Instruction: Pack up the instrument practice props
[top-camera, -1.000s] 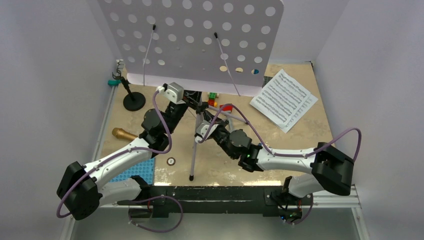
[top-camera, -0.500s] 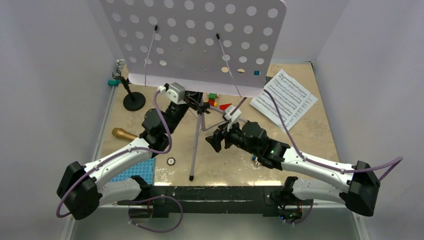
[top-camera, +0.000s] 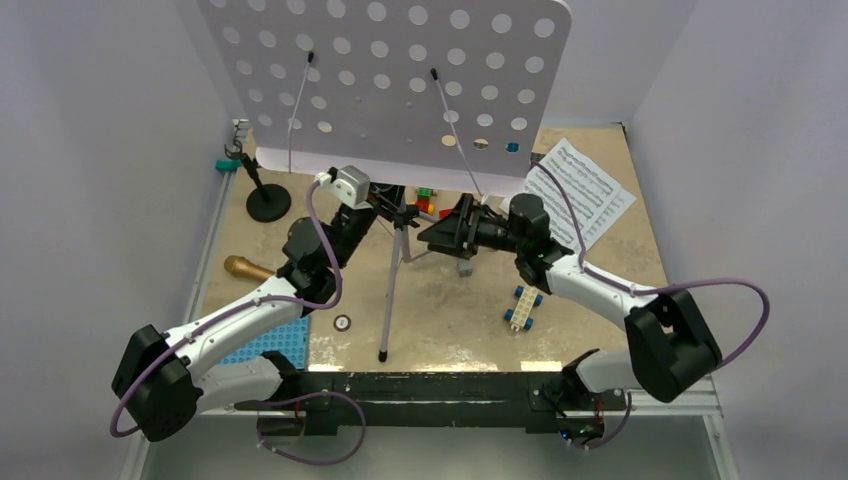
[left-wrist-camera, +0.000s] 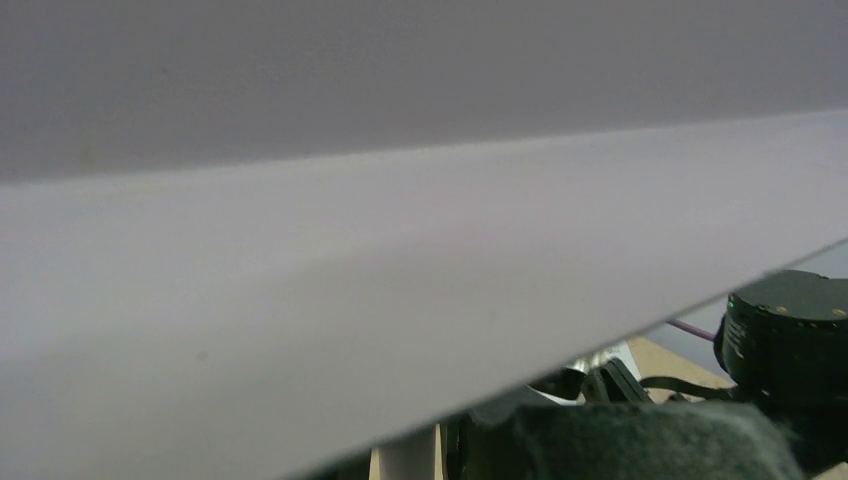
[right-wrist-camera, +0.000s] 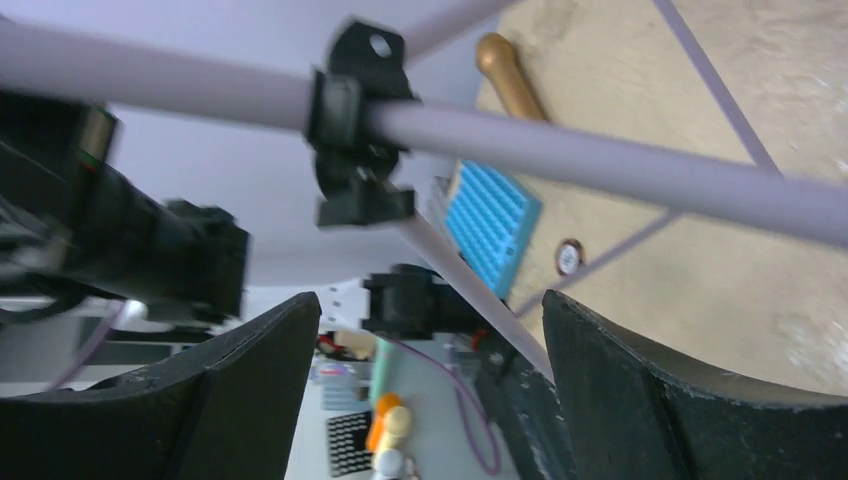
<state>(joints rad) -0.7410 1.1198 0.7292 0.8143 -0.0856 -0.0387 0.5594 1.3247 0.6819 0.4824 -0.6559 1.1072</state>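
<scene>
We are seeing the lavender music stand (top-camera: 400, 95) standing upright mid-frame in the overhead view, its perforated desk filling the top. The right gripper (right-wrist-camera: 430, 310) is hanging spread wide and holding nothing, the stand's tube crossing its wrist view above the fingertips. The left gripper (top-camera: 385, 207) is sitting under the desk by the stand's hub; we cannot tell whether it is clenched, as the desk is blocking its wrist view. The gold microphone (top-camera: 245, 268) is lying at centre left, the black mic stand (top-camera: 267, 203) is standing at upper left, and the sheet music (top-camera: 575, 190) is lying at upper right, its print too small for reading.
</scene>
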